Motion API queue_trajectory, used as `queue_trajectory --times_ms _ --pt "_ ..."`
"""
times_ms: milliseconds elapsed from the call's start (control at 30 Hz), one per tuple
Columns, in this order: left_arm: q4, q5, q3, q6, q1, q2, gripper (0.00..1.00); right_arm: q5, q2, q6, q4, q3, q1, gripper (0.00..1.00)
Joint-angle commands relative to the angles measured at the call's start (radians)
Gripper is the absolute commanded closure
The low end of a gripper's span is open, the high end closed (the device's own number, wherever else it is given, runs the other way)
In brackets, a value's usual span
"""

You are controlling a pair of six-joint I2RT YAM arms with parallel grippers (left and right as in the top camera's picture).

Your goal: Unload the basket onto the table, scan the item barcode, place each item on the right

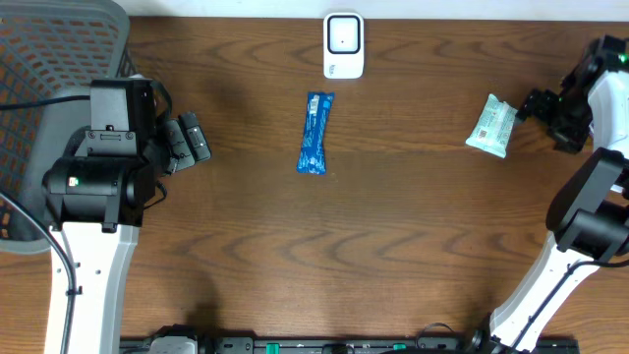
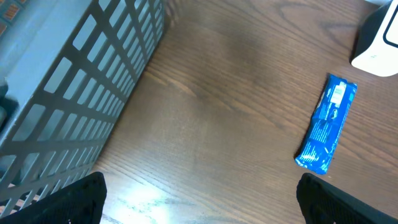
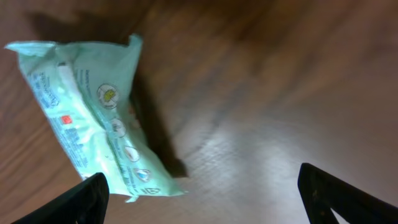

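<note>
At the right edge of the surface [image 1: 393, 246], the green pack [image 1: 491, 126] lies flat on the wood, just beside the right pincer [image 1: 531, 104]. That pincer stands wide and holds nothing: in the wrist view both fingertips sit far apart, with bare wood between them and the pack off to one side. The pack is well apart from the scanner [image 1: 343, 44], which stands at the far middle edge with its face turned toward the arms. By my reading this pack is either not yet presented or already done; the pictures do not settle which.

A blue pack [image 1: 315, 133] lies lengthwise just in front of the scanner, which would make it an easy reach for either arm. The left pincer [image 1: 187, 141] is also wide and empty, parked beside the basket [image 1: 39, 59], likely the drop place for scanned goods.

The green pack is a soft, crinkled pale-green pouch with crimped ends, small round icons and a red mark along one face. I cannot make out a barcode on the side that shows.
</note>
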State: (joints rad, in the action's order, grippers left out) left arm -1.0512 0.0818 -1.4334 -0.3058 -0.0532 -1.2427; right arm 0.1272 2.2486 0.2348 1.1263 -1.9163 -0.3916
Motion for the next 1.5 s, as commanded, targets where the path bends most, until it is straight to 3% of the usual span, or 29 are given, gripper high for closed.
queue_trajectory --times_ms 0,133,533,600,667,733,1067,1267,1433,1467 --pt "-0.004 0.009 -0.011 0.013 0.003 -0.003 0.02 0.255 -0.031 -0.090 -0.078 0.066 -0.021 0.08" --pt "-0.004 0.009 -0.011 0.013 0.003 -0.003 0.02 0.418 -0.031 -0.161 -0.158 0.106 -0.029 0.10" --pt "-0.004 0.009 -0.011 0.013 0.003 -0.003 0.02 0.301 -0.030 -0.094 -0.368 0.301 -0.029 0.24" --pt "-0.003 0.009 -0.011 0.013 0.003 -0.003 0.02 0.301 -0.030 -0.097 -0.392 0.320 -0.029 0.38" --pt "-0.003 0.009 -0.011 0.013 0.003 -0.003 0.02 0.301 -0.030 -0.102 -0.406 0.321 -0.027 0.65" --pt "-0.004 0.008 -0.011 0.013 0.003 -0.003 0.02 0.305 -0.031 -0.101 -0.404 0.312 -0.023 0.99" --pt "-0.003 0.009 -0.011 0.013 0.003 -0.003 0.02 0.233 -0.135 -0.124 -0.317 0.187 0.061 0.99" --pt "-0.004 0.009 -0.011 0.013 0.003 -0.003 0.02 -0.234 -0.270 -0.117 -0.300 0.186 0.255 0.99" --pt "-0.004 0.008 -0.011 0.013 0.003 -0.003 0.02 -0.579 -0.266 -0.103 -0.275 0.196 0.423 0.99" --pt "-0.004 0.009 -0.011 0.013 0.003 -0.003 0.02 -0.613 -0.259 -0.062 -0.274 0.201 0.437 0.95"
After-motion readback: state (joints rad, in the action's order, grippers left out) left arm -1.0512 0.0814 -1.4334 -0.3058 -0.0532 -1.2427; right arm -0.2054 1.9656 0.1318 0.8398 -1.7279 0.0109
